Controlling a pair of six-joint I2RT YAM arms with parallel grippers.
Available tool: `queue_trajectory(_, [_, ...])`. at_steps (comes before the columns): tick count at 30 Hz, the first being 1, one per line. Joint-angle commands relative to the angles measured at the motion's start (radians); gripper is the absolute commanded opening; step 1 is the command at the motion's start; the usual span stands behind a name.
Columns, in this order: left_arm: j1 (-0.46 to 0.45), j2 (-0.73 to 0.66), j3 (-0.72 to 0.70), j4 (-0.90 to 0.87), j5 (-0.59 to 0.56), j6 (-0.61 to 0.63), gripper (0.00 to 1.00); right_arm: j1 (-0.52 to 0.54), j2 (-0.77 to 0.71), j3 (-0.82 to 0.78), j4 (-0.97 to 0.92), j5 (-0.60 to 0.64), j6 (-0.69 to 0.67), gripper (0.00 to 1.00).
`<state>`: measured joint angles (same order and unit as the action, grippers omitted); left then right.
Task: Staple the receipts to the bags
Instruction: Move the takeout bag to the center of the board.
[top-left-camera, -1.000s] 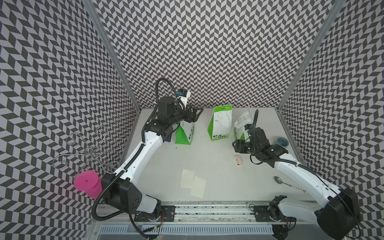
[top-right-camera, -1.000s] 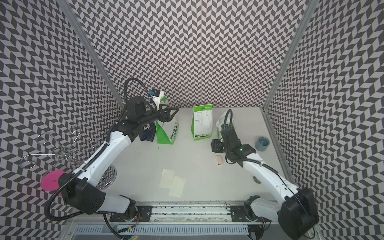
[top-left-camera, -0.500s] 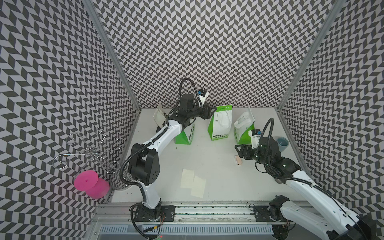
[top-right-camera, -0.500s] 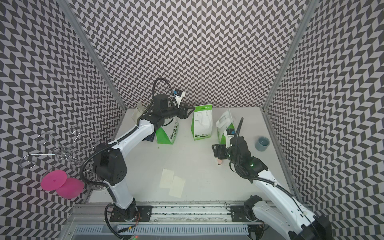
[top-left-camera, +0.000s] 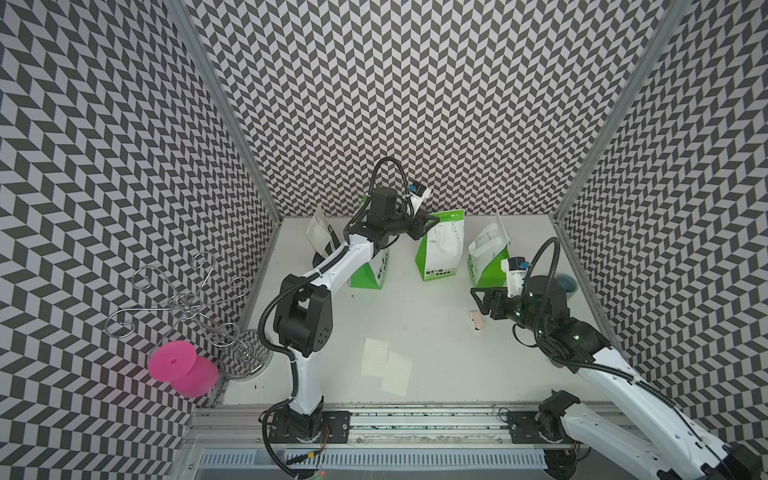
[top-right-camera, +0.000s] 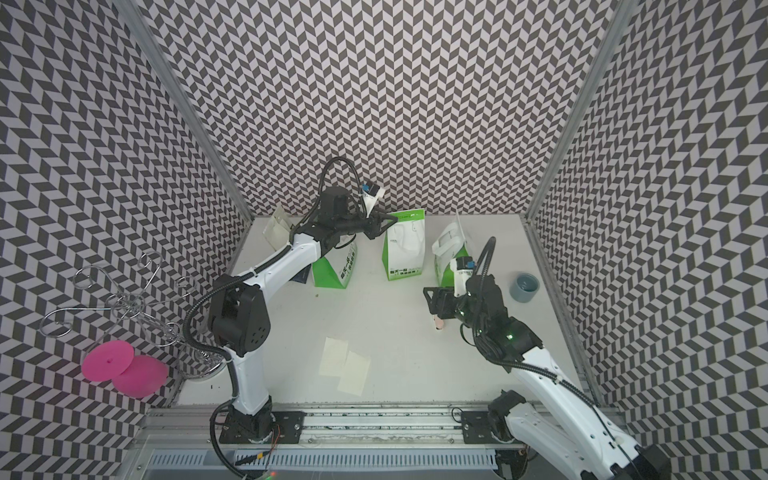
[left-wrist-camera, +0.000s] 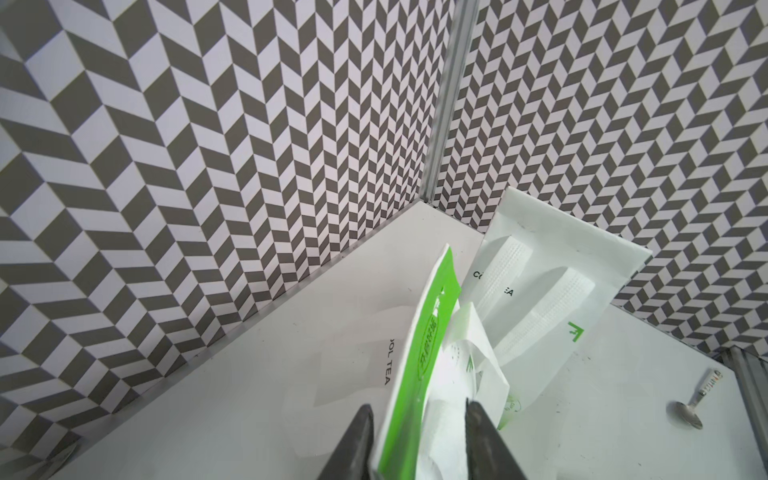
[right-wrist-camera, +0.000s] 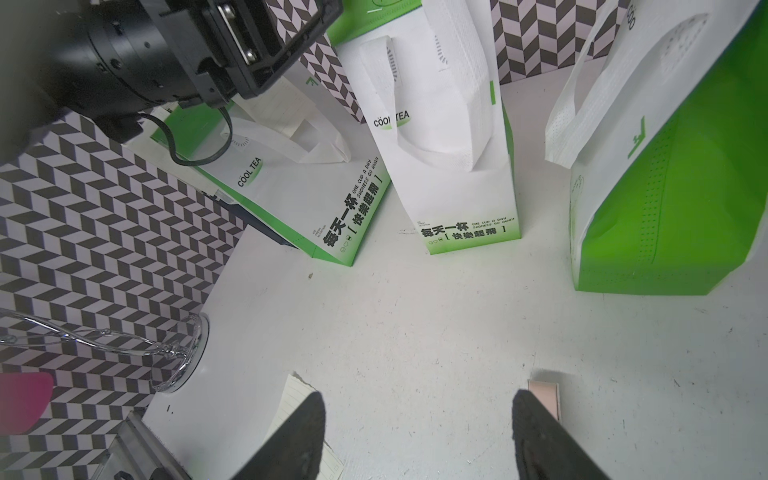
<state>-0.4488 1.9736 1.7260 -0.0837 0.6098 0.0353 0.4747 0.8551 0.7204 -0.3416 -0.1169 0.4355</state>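
Presently my left jaws straddle the top of the middle green bag (top-left-camera: 441, 253), upper centre; whether they pinch it I cannot tell. My right jaws gape wide and empty above the desk (top-left-camera: 415, 316), beside the stapler (top-left-camera: 476, 322). Two receipts (top-left-camera: 376, 357) lie lower centre.

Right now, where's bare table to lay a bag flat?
Widest bare table is central, bordered by the green bags, the stapler and the loose receipts. Smaller patch: the back corner between the rightmost bag and the cup. Crowded: the back row, where the left pincer straddles the middle bag.
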Motion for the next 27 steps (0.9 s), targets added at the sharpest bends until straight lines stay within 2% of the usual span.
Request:
queue_trajectory(1, [0.001,0.034,0.011,-0.012,0.066,0.035,0.33,0.001,-0.021,-0.01,0.056,0.002,0.008,0.7])
queue_trajectory(6, [0.003,0.048,0.004,0.0,0.082,0.037,0.14,0.001,-0.026,-0.02,0.058,0.01,0.012,0.7])
queue_trajectory(8, [0.007,0.044,-0.001,0.005,0.09,0.034,0.02,0.001,-0.028,-0.024,0.061,0.013,0.015,0.7])
queue_trajectory(9, [0.009,0.033,-0.009,0.013,0.097,0.03,0.0,0.002,-0.028,-0.024,0.064,0.007,0.014,0.7])
queue_trajectory(15, [0.016,-0.112,-0.143,0.041,0.187,0.059,0.0,0.001,-0.041,-0.039,0.085,0.004,0.025,0.7])
queue_trajectory(17, [0.016,-0.144,-0.144,-0.047,0.247,0.112,0.0,0.001,-0.052,-0.046,0.092,0.006,0.026,0.7])
queue_trajectory(20, [0.016,-0.197,-0.149,-0.178,0.269,0.18,0.0,0.001,-0.078,-0.06,0.108,0.005,0.03,0.7])
queue_trajectory(27, [0.012,-0.388,-0.387,-0.2,0.206,0.209,0.0,0.002,-0.124,-0.088,0.132,-0.023,0.039,0.7])
